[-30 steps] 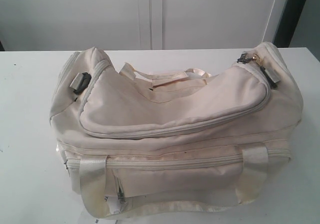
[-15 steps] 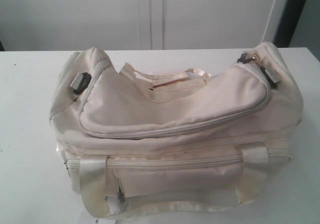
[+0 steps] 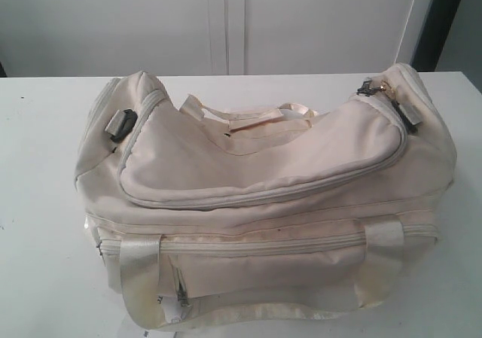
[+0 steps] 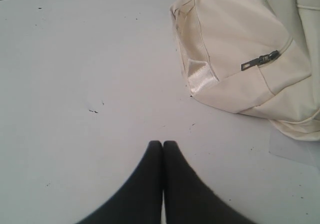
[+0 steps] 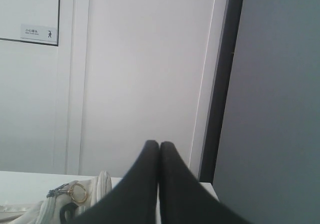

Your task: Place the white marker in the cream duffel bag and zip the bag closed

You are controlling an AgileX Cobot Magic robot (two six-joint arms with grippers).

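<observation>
The left claw (image 4: 163,145) has its fingers pressed together, holding nothing, over the white bench (image 4: 75,84), with the bag (image 4: 240,44) near it. The right claw (image 5: 159,145) is also closed and empty, by the bag's end where a gold ring (image 5: 76,191) hangs at the zip. The bag sits mid-bench, top flap lying flat, zip pulls (image 3: 367,89) at its right end.
</observation>
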